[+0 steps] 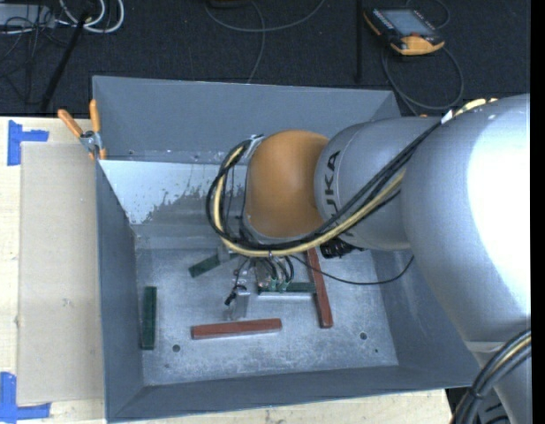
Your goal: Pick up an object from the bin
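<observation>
Reddish-brown bar (235,329) flat on bin (281,362) floor, just beside fingers (237,297), open or closed unclear

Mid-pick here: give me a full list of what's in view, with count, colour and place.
Bin: one, grey metal, centre.
Flat bars: two, reddish-brown; one lying along the floor's near side, the other just right of the gripper.
Long bar: one, dark green, floor's left side, apart from the rest.
Small piece: one, dark green, left of the gripper.
Green-and-grey thing: one, partly hidden under the wrist; kind unclear.
Handheld devices: two, orange and black, beyond the bin.
Arm: one, silver, orange wrist cover, from the right.
Gripper: one, low over mid-floor.
</observation>
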Tool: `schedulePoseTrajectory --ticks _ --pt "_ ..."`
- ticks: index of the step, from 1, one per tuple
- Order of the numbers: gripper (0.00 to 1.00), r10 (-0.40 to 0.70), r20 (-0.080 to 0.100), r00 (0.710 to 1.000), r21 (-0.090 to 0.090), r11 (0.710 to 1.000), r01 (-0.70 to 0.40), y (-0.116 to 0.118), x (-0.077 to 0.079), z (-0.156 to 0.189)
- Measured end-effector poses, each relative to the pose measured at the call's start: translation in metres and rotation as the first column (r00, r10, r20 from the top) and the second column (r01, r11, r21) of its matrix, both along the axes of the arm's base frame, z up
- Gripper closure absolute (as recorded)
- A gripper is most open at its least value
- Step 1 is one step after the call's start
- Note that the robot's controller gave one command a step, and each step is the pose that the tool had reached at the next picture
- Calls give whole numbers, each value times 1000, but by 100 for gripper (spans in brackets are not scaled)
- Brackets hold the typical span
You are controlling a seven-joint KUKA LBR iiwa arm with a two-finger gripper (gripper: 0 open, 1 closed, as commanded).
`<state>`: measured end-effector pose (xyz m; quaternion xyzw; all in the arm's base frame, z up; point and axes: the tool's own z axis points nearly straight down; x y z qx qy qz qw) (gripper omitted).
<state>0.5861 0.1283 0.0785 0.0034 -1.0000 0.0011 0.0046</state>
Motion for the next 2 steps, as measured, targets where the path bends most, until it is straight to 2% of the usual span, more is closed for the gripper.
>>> schedulePoseTrajectory --ticks 1,2 --pt "0 14 13 1000 5 1000 -14 32 35 -9" --pt "100 10 10 1000 3 1000 -10 30 34 -8"
